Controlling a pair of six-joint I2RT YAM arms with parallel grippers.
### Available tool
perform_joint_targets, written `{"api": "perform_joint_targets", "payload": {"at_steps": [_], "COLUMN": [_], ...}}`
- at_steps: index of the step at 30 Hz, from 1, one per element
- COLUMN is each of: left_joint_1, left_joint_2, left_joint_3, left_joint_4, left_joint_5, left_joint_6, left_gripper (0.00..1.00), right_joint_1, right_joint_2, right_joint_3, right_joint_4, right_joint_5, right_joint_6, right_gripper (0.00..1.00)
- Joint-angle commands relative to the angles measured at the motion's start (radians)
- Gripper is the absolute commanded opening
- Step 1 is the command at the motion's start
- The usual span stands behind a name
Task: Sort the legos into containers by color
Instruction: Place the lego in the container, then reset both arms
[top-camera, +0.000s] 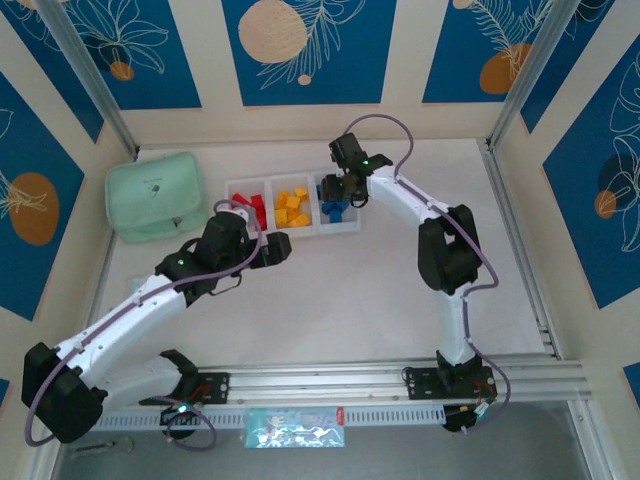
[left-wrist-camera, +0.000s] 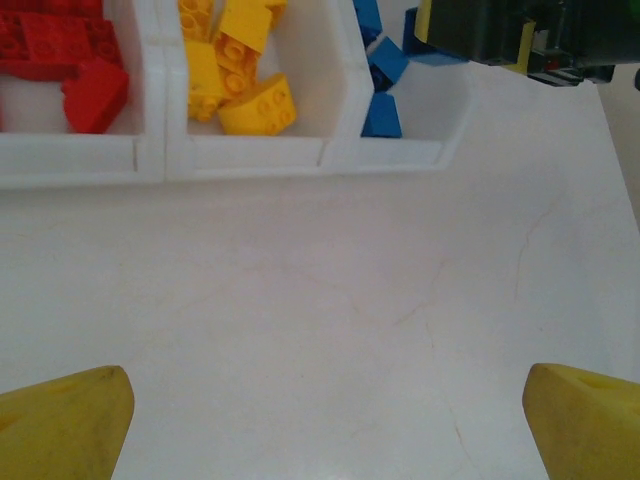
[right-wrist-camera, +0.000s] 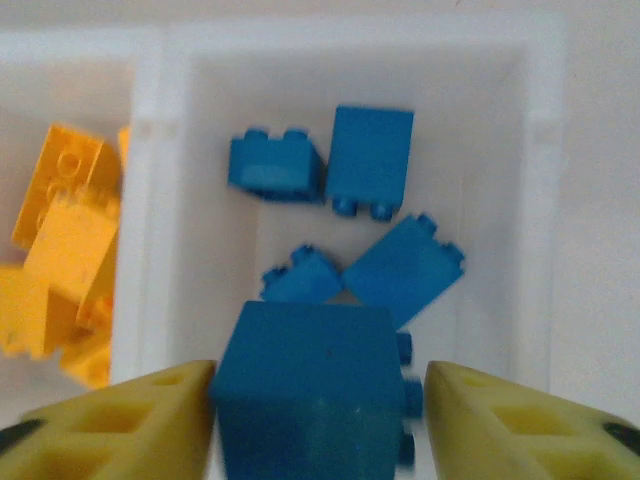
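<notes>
The containers are three joined compartments of a white tray (top-camera: 290, 234). Red legos (top-camera: 255, 210) fill the left one, yellow legos (top-camera: 292, 208) the middle, blue legos (top-camera: 335, 208) the right. My right gripper (right-wrist-camera: 320, 400) hovers over the blue compartment (right-wrist-camera: 540, 200) with a large blue brick (right-wrist-camera: 310, 390) between its yellow fingers; the left finger touches it, while the right one stands apart from its studs. Several blue legos (right-wrist-camera: 370, 160) lie below. My left gripper (left-wrist-camera: 330, 420) is open over bare table in front of the tray (left-wrist-camera: 250, 155), holding nothing.
A mint green zip pouch (top-camera: 155, 195) lies left of the tray. The right arm's dark wrist (left-wrist-camera: 510, 30) hangs over the tray's right end. An aluminium rail (top-camera: 330, 380) runs along the near edge.
</notes>
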Motion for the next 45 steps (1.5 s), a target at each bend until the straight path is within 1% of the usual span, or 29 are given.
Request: {"api": "perform_joint_targets", "payload": {"at_steps": [1, 3, 6, 7, 9, 12, 14, 15, 16, 18, 21, 23, 24, 26, 27, 28, 30, 32, 33, 34, 35, 36, 38, 39, 40, 41, 42, 43, 45], "left_joint_1": [0.037, 0.055, 0.087, 0.101, 0.134, 0.21, 0.254, 0.27, 0.293, 0.336, 0.383, 0.425, 0.445, 0.481, 0.495, 0.512, 0.521, 0.524, 0.523, 0.523, 0.524, 0.527, 0.53, 0.53, 0.53, 0.53, 0.53, 0.53, 0.53], "left_joint_2": [-0.004, -0.009, -0.017, -0.022, -0.031, -0.053, -0.066, -0.068, -0.063, -0.038, 0.022, 0.065, 0.078, 0.114, 0.139, 0.169, 0.229, 0.289, 0.318, 0.338, 0.359, 0.401, 0.499, 0.516, 0.48, 0.477, 0.5, 0.498, 0.501], "left_joint_3": [0.021, 0.013, 0.005, 0.003, 0.005, -0.014, -0.054, -0.082, -0.105, -0.142, -0.192, -0.264, -0.287, -0.351, -0.387, -0.422, -0.457, -0.494, -0.507, -0.511, -0.514, -0.518, -0.542, -0.554, -0.544, -0.527, -0.511, -0.494, -0.499], "left_joint_4": [0.017, 0.021, 0.02, 0.017, -0.012, -0.028, 0.028, 0.066, 0.094, 0.154, 0.286, 0.46, 0.516, 0.681, 0.775, 0.873, 0.999, 1.144, 1.212, 1.236, 1.276, 1.317, 1.461, 1.506, 1.413, 1.381, 1.389, 1.357, 1.374], "left_joint_5": [-0.029, -0.034, -0.055, -0.078, -0.162, -0.277, -0.317, -0.367, -0.408, -0.452, -0.512, -0.472, -0.448, -0.398, -0.361, -0.31, -0.284, -0.215, -0.185, -0.156, -0.163, -0.17, -0.113, -0.095, -0.098, -0.124, -0.159, -0.173, -0.172], "left_joint_6": [0.03, 0.039, 0.053, 0.074, 0.106, 0.148, 0.224, 0.271, 0.315, 0.401, 0.549, 0.653, 0.67, 0.688, 0.694, 0.704, 0.71, 0.715, 0.737, 0.747, 0.75, 0.742, 0.763, 0.774, 0.764, 0.754, 0.748, 0.744, 0.745], "left_gripper": [0.99, 0.99, 0.99, 0.99, 0.99, 0.99, 0.99, 0.99, 0.99, 0.99, 0.99, 0.99, 0.99, 0.99, 0.99, 0.99, 0.99, 0.99, 0.99, 0.99, 0.99, 0.99, 0.99, 0.99, 0.99, 0.99, 0.99, 0.99, 0.99], "right_joint_1": [-0.016, -0.018, -0.023, -0.029, -0.045, -0.104, -0.16, -0.194, -0.229, -0.296, -0.376, -0.413, -0.423, -0.428, -0.426, -0.426, -0.438, -0.457, -0.469, -0.471, -0.472, -0.473, -0.462, -0.462, -0.468, -0.475, -0.474, -0.471, -0.472], "right_joint_2": [0.015, -0.017, -0.126, -0.178, -0.28, -0.444, -0.537, -0.573, -0.598, -0.626, -0.659, -0.662, -0.658, -0.628, -0.626, -0.638, -0.648, -0.609, -0.568, -0.576, -0.594, -0.572, -0.591, -0.581, -0.585, -0.588, -0.582, -0.587, -0.585], "right_joint_3": [0.091, 0.084, -0.002, -0.049, -0.164, -0.412, -0.584, -0.668, -0.746, -0.862, -1.039, -1.14, -1.168, -1.234, -1.237, -1.253, -1.36, -1.45, -1.453, -1.413, -1.399, -1.416, -1.412, -1.411, -1.41, -1.407, -1.408, -1.408, -1.406], "right_joint_4": [-0.047, -0.04, 0.014, 0.037, 0.082, 0.207, 0.307, 0.36, 0.415, 0.502, 0.726, 0.903, 0.955, 1.102, 1.106, 1.139, 1.326, 1.519, 1.581, 1.478, 1.423, 1.501, 1.456, 1.471, 1.46, 1.452, 1.463, 1.453, 1.454], "right_joint_5": [0.012, 0.021, 0.034, 0.042, 0.073, 0.112, 0.141, 0.17, 0.196, 0.233, 0.236, 0.17, 0.148, 0.083, 0.061, 0.013, -0.081, -0.124, -0.14, -0.138, -0.15, -0.155, -0.138, -0.147, -0.165, -0.179, -0.176, -0.172, -0.177], "right_joint_6": [-0.037, -0.046, -0.055, -0.055, -0.047, -0.015, -0.001, -0.002, -0.009, -0.016, -0.077, -0.129, -0.143, -0.183, -0.195, -0.229, -0.26, -0.252, -0.24, -0.237, -0.244, -0.241, -0.253, -0.258, -0.256, -0.253, -0.256, -0.256, -0.256], "right_gripper": [0.7, 0.77, 0.88, 0.92, 1.0, 0.99, 0.99, 0.99, 0.99, 0.99, 0.99, 0.99, 0.99, 0.99, 0.99, 0.99, 0.99, 0.99, 0.99, 0.99, 0.99, 0.99, 0.99, 0.99, 0.99, 0.99, 0.99, 0.99, 0.99]}}
